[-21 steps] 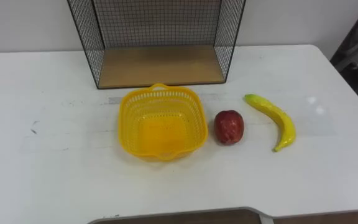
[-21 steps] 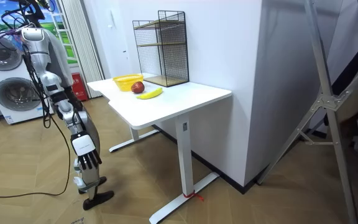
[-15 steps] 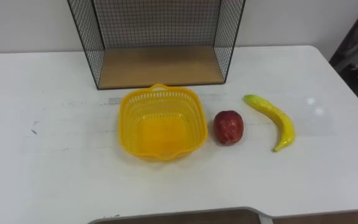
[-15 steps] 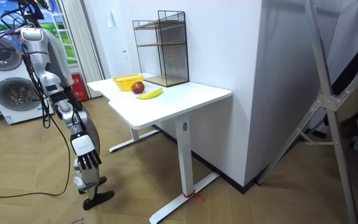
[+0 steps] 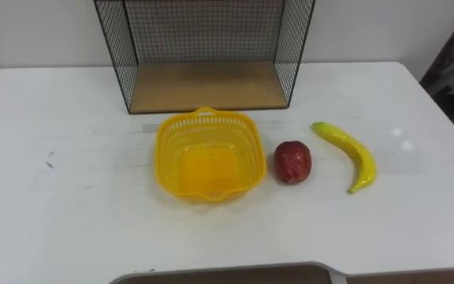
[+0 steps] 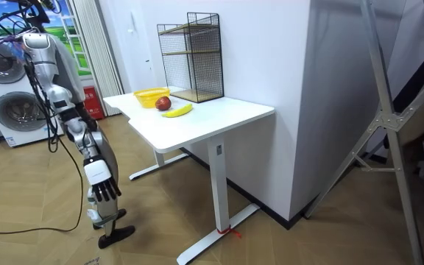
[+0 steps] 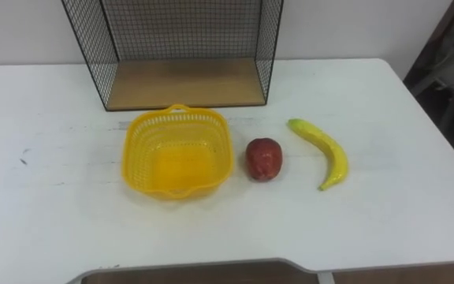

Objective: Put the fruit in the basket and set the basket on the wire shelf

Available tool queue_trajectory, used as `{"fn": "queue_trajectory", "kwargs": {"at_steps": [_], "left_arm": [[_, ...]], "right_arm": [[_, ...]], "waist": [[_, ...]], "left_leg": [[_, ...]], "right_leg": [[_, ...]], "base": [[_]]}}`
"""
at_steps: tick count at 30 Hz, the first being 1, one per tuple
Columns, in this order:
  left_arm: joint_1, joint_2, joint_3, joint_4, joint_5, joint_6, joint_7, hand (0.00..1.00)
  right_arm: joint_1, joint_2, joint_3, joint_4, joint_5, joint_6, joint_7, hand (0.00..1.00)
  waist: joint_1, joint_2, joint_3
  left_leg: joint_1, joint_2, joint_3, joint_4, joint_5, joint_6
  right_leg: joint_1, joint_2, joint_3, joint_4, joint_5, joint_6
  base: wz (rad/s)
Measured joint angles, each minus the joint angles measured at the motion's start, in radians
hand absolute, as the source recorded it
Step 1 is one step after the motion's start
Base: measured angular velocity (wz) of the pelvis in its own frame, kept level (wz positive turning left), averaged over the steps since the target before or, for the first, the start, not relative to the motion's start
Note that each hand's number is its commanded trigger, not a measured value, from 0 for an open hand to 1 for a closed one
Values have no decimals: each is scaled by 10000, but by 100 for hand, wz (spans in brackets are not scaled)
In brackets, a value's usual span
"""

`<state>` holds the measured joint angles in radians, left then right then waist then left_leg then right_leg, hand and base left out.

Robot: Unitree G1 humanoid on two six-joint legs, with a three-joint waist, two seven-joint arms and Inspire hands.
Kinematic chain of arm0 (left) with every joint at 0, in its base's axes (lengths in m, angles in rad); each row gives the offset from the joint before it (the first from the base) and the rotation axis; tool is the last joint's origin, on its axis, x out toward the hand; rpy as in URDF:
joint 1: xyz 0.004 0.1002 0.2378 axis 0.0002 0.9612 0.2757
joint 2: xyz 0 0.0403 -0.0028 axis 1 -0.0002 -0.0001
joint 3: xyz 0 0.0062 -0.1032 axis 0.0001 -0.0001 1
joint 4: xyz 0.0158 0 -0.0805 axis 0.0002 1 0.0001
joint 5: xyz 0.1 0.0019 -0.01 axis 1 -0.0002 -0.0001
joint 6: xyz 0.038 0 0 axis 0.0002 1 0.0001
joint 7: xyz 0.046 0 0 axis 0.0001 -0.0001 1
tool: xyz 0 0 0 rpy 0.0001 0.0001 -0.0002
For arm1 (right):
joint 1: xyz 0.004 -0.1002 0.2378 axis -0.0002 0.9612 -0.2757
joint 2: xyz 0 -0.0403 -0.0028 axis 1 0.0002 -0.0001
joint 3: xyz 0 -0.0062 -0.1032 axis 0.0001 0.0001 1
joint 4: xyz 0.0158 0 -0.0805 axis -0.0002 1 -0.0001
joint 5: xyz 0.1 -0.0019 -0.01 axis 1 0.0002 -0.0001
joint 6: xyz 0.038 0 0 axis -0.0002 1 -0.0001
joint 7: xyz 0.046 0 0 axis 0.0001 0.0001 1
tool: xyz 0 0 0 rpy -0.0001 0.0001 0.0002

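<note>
Right hand (image 6: 103, 191): hanging low at the robot's side in the room view, fingers looking loosely straight and holding nothing.
Table (image 5: 69, 205): standing above and ahead of that hand, carrying everything the task needs.
Basket (image 5: 166, 158): sitting empty, well apart from the hand.
Apple (image 5: 292, 162): lying just beside the basket on the hand's own side, with a slim gap between them.
Banana (image 5: 353, 146): lying past the apple, further toward the hand's side, apart from it.
Wire shelf (image 5: 207, 87): standing behind the basket, farthest from the hand.
Apple risk: probably rolling off if the fingers are nudging it instead of closing round it.
Basket risk: being light, likely sliding or tipping under a dropped fruit, and the 2 fruits could be spilling out if it is catching on the shelf's wire sides.
Hidden: the shelf's top is being cut off in the eye views, and the hand's fingers are too small to judge firmly.
</note>
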<state>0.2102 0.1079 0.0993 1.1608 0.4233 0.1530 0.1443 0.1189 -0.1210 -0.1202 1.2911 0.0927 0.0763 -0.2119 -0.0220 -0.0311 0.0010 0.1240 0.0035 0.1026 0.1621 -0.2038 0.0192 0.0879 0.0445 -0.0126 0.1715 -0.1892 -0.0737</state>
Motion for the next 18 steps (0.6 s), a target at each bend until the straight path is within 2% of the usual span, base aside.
{"fn": "queue_trajectory", "kwargs": {"at_steps": [2, 3, 6, 8, 9, 11, 14, 18], "left_arm": [[6, -2, -1, -8, 11, -31, 0, 0], [13, -5, 5, -14, 30, -32, 0, 0], [194, -24, 282, -35, 67, -82, 2, 0], [293, -52, 843, -202, 43, -139, 24, 0], [315, -49, 936, -250, 7, -164, 42, 0], [355, -37, 1150, -258, -85, -310, 69, 0], [389, -39, 1281, -260, -214, -453, 75, 0], [514, 38, 1488, -532, -157, -523, 73, 0]], "right_arm": [[23, 15, -240, 16, 1805, -121, -105, 0], [23, 15, -360, 29, 2201, -131, -130, 0], [1, 36, -1410, 47, 3820, -149, -318, 0], [137, 48, -2226, -60, 5595, -247, -605, 0], [178, 47, -2376, -96, 6078, -287, -674, 0], [231, 46, -3183, -109, 7992, -439, -1030, 0], [236, 46, -4250, -316, 9515, -566, -1646, 0], [275, -8, -5363, -1021, 10575, -815, -2473, 0]], "waist": [[-68, 10, 7], [-95, 16, 10], [-343, 35, 18], [-541, 23, 19], [-581, 18, 18], [-735, 14, 12], [-945, 18, 6], [-1166, -45, -30]], "left_leg": [[-7, -3, -49, -1, -1, -2], [-4, -6, -53, -2, -2, -2], [-1, -11, -45, 0, -1, -2], [-4, -20, -76, -1, -1, -2], [-3, -24, -74, -1, -1, -2], [1, -29, -48, 6, -1, -2], [-36, -32, 30, 50, -2, -1], [-63, -129, 0, 93, -1, 1]], "right_leg": [[7, 2, -4, -19, -1, -2], [7, 2, 3, -15, -2, -3], [13, 0, 26, -25, -7, -1], [21, 1, 27, -32, -18, 4], [20, 0, 35, -32, -24, 9], [20, -2, 61, -22, -31, 13], [-19, -13, 104, 13, -55, 25], [-29, -45, 94, 45, -77, 49]], "base": [[0], [0], [0], [0], [0], [0], [-3], [1]]}}
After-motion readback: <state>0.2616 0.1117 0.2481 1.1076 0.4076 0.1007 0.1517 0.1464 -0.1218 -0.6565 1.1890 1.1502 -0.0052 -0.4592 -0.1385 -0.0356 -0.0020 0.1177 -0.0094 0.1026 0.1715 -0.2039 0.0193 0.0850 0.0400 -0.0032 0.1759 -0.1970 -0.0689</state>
